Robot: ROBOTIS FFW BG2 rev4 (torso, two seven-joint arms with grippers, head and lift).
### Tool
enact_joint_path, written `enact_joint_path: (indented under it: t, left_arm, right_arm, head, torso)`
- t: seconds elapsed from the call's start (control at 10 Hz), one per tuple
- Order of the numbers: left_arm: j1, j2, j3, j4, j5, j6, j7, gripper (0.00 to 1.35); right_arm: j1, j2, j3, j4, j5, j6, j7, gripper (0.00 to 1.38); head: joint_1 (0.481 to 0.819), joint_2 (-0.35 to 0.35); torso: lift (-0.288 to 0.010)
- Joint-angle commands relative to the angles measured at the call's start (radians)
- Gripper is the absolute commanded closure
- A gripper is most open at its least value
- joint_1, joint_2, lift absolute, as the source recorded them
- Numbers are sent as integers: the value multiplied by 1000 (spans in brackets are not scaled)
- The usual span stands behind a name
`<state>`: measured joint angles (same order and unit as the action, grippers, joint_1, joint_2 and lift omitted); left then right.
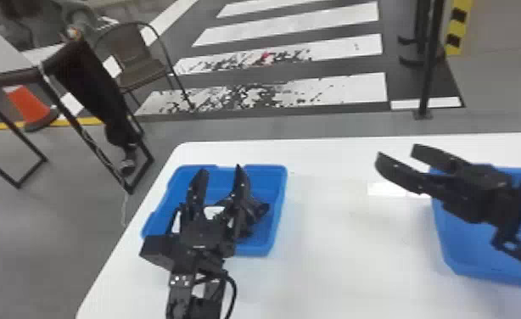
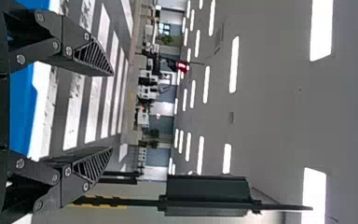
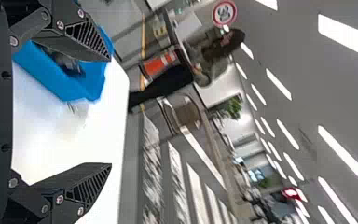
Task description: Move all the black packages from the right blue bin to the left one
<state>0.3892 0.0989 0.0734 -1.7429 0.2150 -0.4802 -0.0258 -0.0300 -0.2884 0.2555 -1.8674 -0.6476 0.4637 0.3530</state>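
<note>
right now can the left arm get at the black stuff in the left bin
probably yes: the left gripper hangs open over the left bin, and the black package shows beside one finger, though it likely has to tip down and shift sideways within the walls

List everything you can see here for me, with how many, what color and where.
table: 1, white, in front of the robot
left bin: 1, blue, table's left part
right bin: 1, blue, table's right part
black packages: count unclear, black, inside left bin
chair: 1, dark, beyond table, left
side table: 1, dark-framed, far left
cone: 1, orange, floor, far left
floor stripes: several, white, beyond table
post: 1, black, beyond table, right
ceiling lights: several, white, overhead
left gripper: 1, black, over left bin, fingers open
right gripper: 1, black, by right bin, fingers open
</note>
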Motion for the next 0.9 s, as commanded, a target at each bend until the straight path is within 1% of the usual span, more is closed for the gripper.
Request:
enact_joint_path:
  t: [0.0, 0.1, 0.2, 0.3, 0.4, 0.5, 0.6, 0.7, 0.8]
  left_arm:
    - [57, -7, -30, -75, -6, -25, -8, 137]
    - [94, -15, -34, -111, -24, -18, -23, 136]
    - [111, -16, -49, -131, -54, 2, -43, 125]
    - [124, -18, -67, -141, -111, 24, -48, 96]
    - [136, -18, -97, -165, -133, 95, -48, 90]
    - [136, -18, -113, -170, -133, 137, -48, 88]
    - [133, -18, -109, -175, -135, 183, -45, 88]
    - [141, -24, -99, -178, -135, 188, -36, 87]
    - [165, -22, -111, -212, -125, 225, 13, 87]
  right_arm:
    - [133, 14, -136, -112, 169, -86, 0, 256]
    - [219, 29, -202, -171, 243, -113, 0, 256]
    - [310, 46, -256, -220, 297, -150, 0, 254]
    - [398, 60, -291, -267, 346, -169, 0, 254]
    - [467, 68, -297, -289, 346, -194, -2, 259]
    - [509, 83, -307, -303, 362, -196, -2, 259]
    - [523, 92, -319, -316, 400, -196, -2, 260]
    - [536, 94, -323, -328, 412, -199, -6, 260]
    - [555, 95, -323, -348, 414, -196, -31, 260]
  head:
    - [695, 330]
    - [695, 257]
    - [695, 198]
    - [695, 145]
    - [695, 118]
    - [695, 76]
    - [695, 49]
    - [695, 32]
    - [695, 30]
  torso:
    - [-154]
    - [-154]
    - [-154]
    - [-154]
    - [-154]
    - [-154]
    - [-154]
    - [-154]
    - [-154]
